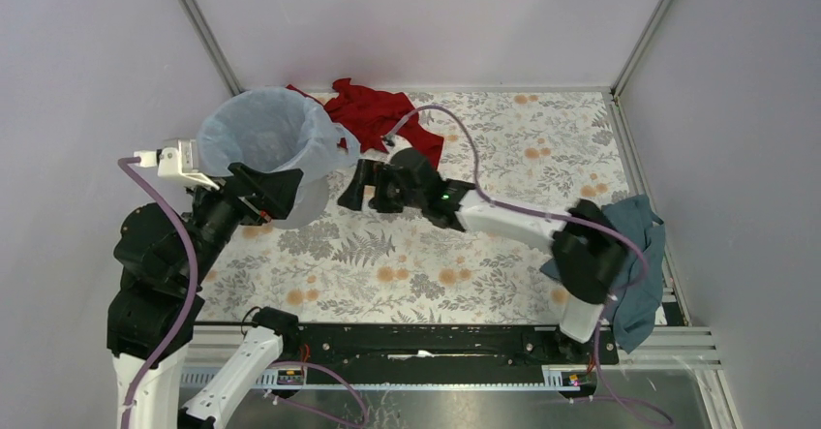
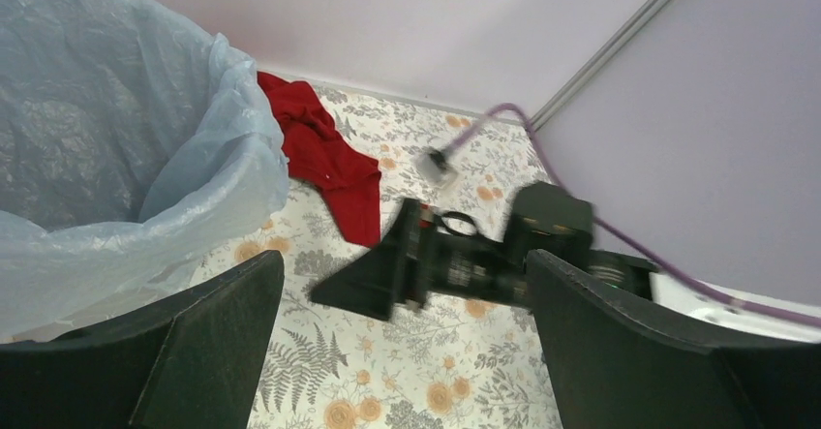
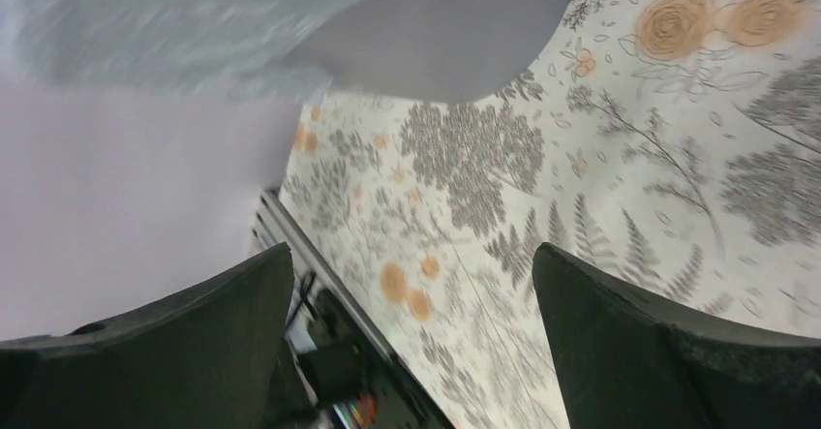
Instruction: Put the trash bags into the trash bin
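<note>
A pale blue trash bag [image 1: 261, 131] lines the grey bin [image 1: 302, 206] at the table's [image 1: 484, 264] far left, its edge folded over the rim, seemingly to hold it open. The left gripper [image 1: 283, 194] and right gripper [image 1: 360, 197] are near it, spread wide, empty.

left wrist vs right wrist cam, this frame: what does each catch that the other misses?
Only left wrist: the red cloth, the right gripper seen from outside, and the trash bag spread open over the rim. Only right wrist: the trash bin as a bare grey wall below the bag, and the table's edge rail. Both: the bag's pale film, the floral table cover, and that camera's own jaws, open with nothing between them.
</note>
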Robot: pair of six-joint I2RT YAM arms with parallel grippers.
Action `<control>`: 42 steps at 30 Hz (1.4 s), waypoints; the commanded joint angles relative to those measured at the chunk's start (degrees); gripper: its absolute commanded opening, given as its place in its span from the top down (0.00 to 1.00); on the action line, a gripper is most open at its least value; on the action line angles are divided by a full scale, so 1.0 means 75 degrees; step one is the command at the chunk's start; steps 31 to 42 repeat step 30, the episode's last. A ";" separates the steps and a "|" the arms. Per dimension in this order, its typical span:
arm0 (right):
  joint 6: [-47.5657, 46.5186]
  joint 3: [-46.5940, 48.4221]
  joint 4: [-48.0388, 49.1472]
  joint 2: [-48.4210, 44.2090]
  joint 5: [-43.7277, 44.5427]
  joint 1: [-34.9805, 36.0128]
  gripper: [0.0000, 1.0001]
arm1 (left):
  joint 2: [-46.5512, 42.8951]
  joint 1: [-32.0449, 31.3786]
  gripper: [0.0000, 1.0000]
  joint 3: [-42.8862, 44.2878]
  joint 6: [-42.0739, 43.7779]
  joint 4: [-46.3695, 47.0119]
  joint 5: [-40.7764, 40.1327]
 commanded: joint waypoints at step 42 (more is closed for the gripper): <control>-0.5321 0.2359 -0.6018 -0.7544 0.4061 -0.0029 0.00 | 0.0484 0.0005 0.01 0.0686 -0.0277 0.2013 -0.0862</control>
